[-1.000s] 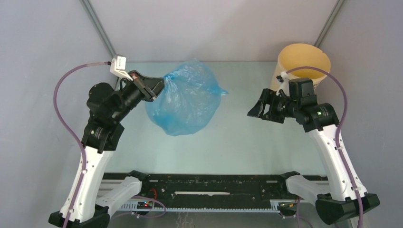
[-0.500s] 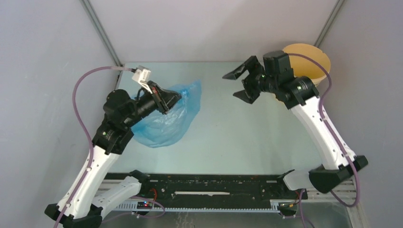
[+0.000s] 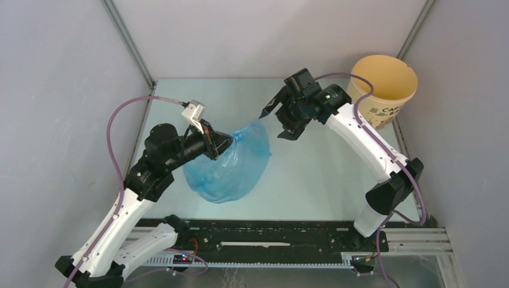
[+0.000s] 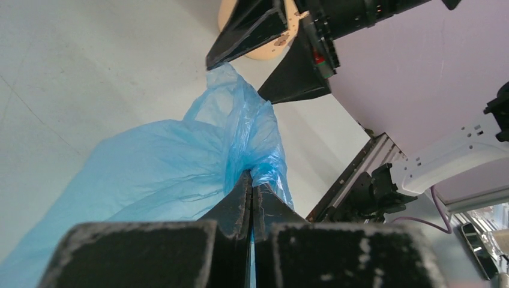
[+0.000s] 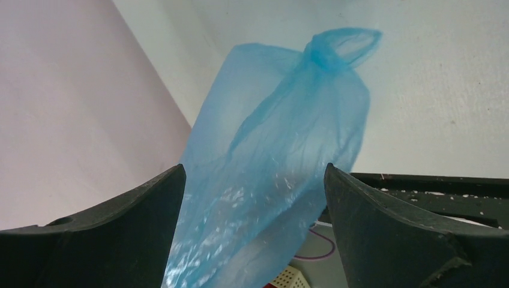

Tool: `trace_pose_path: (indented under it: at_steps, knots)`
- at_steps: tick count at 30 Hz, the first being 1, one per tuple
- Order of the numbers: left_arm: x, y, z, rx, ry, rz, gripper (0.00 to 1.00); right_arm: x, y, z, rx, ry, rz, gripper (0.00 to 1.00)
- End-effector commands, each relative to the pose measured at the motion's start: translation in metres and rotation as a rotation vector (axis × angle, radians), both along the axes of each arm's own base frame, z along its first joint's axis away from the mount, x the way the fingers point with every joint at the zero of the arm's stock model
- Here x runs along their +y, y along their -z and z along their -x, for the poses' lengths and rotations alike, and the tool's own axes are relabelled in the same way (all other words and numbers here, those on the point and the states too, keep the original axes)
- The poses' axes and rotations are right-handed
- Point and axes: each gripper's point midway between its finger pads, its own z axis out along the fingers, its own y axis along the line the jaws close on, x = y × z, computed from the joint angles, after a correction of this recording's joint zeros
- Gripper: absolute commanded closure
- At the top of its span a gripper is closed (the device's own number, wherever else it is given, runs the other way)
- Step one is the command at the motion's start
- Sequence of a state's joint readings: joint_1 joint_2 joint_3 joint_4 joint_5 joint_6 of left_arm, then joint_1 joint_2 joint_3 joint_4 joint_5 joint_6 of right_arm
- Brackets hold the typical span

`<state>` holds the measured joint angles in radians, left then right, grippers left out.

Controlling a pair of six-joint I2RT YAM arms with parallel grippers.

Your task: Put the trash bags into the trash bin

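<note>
The bag [image 3: 231, 171] is clamped in the left tool [image 3: 225, 143] at centre left of the frame, the right tool [image 3: 277, 122] is spread wide and empty beside it, and transfer into the bin [image 3: 377, 114] at upper right is not yet done.

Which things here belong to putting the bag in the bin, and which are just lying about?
Belongs to the job: light-blue trash bag, pinched by the shut left gripper; pale yellow trash bin at the far right corner; open right gripper, beside the bag's top.
Just there: purple cables on both arms; black rail along the near edge.
</note>
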<state>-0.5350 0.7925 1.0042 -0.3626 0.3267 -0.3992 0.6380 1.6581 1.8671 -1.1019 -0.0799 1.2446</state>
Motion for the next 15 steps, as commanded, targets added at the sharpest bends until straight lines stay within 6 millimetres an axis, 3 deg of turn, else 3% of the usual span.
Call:
trace_pose_path:
  at_steps: [1,6,8,12,15]
  knots:
    - [-0.005,0.008,0.004,-0.003,0.024,-0.026,1.0,0.006,0.008,0.002,0.019,-0.003,0.027,0.06]
    - [-0.007,0.01,0.005,0.0,0.029,-0.032,1.0,0.006,0.033,0.013,0.074,-0.012,0.079,0.11]
    - [-0.007,0.011,0.005,0.003,0.029,-0.034,1.0,0.006,0.039,0.019,0.075,-0.004,0.084,0.19]
    - [-0.008,0.011,0.007,0.012,0.04,-0.035,1.0,-0.001,0.04,0.017,0.061,0.042,0.06,0.71]
    - [-0.009,0.015,0.015,0.048,0.072,-0.064,0.94,-0.016,0.02,0.005,-0.033,0.062,0.093,0.87]
